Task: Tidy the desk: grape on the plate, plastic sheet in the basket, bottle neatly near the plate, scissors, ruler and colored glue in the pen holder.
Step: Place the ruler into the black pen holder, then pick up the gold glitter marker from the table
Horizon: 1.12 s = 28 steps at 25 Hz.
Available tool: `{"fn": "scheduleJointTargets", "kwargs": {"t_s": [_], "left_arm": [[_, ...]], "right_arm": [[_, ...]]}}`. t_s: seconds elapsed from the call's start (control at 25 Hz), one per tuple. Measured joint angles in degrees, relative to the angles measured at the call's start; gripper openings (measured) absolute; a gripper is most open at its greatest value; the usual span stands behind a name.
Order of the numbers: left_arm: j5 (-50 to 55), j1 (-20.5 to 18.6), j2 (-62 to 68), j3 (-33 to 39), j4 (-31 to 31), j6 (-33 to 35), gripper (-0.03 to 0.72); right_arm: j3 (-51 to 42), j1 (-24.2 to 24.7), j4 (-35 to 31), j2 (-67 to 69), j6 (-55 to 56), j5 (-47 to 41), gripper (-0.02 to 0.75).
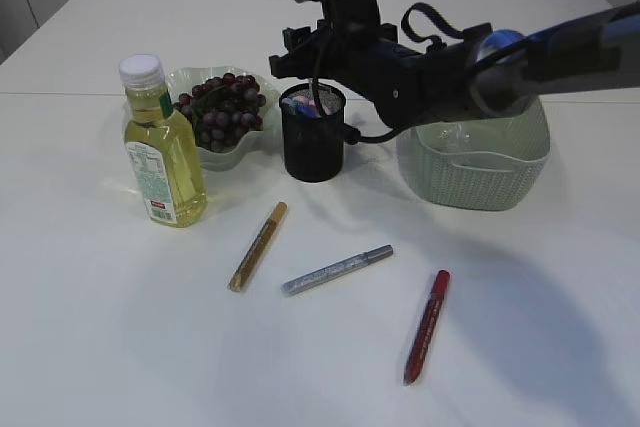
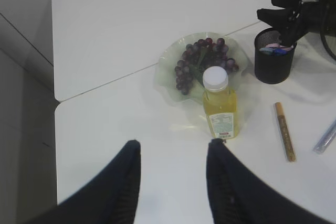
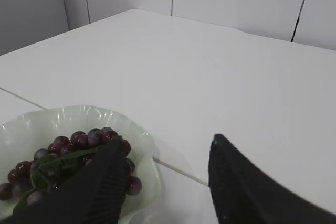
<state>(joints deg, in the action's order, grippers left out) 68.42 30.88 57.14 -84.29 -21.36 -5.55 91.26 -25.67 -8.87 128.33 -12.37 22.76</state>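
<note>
The right tool (image 1: 300,59) is seen above the pen holder (image 1: 313,135), its fingers apart and empty. The left tool (image 2: 173,182) is held apart over the desk (image 1: 120,327). Grapes (image 1: 222,107) lie on the plate (image 1: 185,79); the bottle (image 1: 160,147) stands beside it.

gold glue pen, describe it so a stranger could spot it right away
Start at the oil bottle with the white cap, standing in front of the plate of grapes. Just right of it the gold glue pen lies on the table. Its neighbours are a silver pen and a red pen.
</note>
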Motion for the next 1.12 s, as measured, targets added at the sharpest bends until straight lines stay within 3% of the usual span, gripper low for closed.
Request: {"fn": "scheduleJointTargets", "kwargs": {"t_s": [0.32, 0.64, 0.96, 1.12], "left_arm": [[-0.09, 0.0, 0.0, 0.0, 0.0, 0.0, 0.308], [-0.09, 0.0, 0.0, 0.0, 0.0, 0.0, 0.308], [-0.09, 0.0, 0.34, 0.0, 3.83, 0.0, 0.308], [0.02, 0.0, 1.22, 0.0, 6.18, 0.0, 0.308]], "right_arm": [[0.0, 0.0, -0.72, -10.94, 0.12, -15.26, 0.406], [0.0, 0.0, -0.72, -25.47, 0.22, -49.68, 0.405], [0.0, 0.0, -0.67, -35.15, 1.45, -86.01, 0.405], [0.0, 0.0, -1.29, -35.8, 2.71, -93.12, 0.405]]}}
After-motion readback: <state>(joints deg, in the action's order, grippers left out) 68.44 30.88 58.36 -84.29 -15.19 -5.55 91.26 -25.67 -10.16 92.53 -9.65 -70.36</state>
